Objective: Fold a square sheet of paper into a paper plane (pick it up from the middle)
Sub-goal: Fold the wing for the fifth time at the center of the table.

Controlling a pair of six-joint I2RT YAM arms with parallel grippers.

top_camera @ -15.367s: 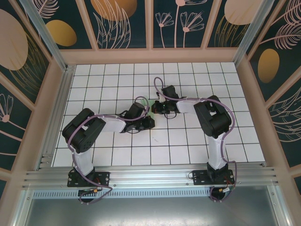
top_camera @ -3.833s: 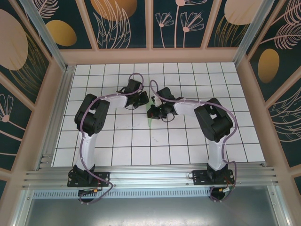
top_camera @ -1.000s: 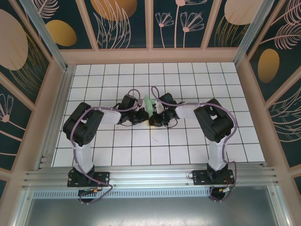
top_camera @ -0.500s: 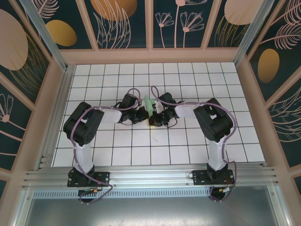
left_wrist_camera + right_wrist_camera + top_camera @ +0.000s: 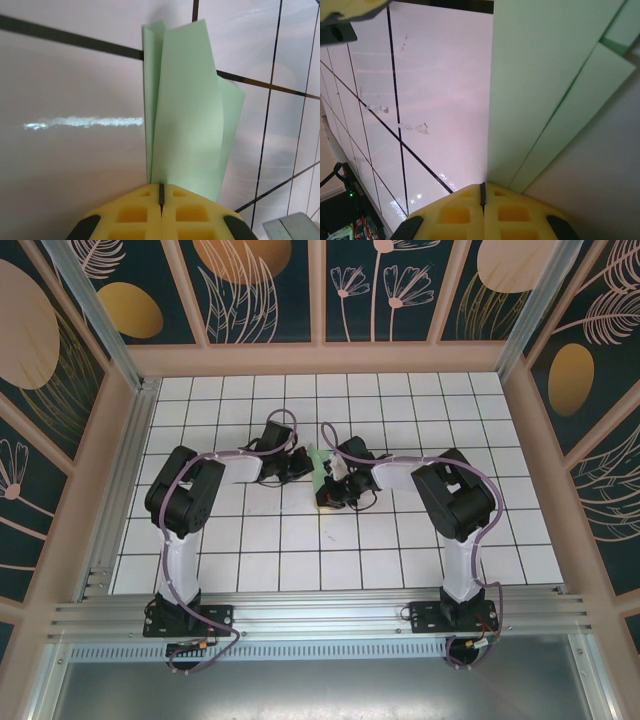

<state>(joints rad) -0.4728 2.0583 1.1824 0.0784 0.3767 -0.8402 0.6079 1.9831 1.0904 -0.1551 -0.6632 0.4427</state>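
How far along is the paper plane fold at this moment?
Midway. Done: the sheet of paper is already folded into several long overlapping layers. In hand: the left gripper and right gripper are each shut on it, holding it between them. Left: its far end looks blunt, with no pointed dart outline, so shaping folds likely remain.

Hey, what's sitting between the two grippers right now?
In the top view, the folded green paper fills the gap between the left gripper and the right gripper. Each wrist view shows its own fingers closed on that paper.
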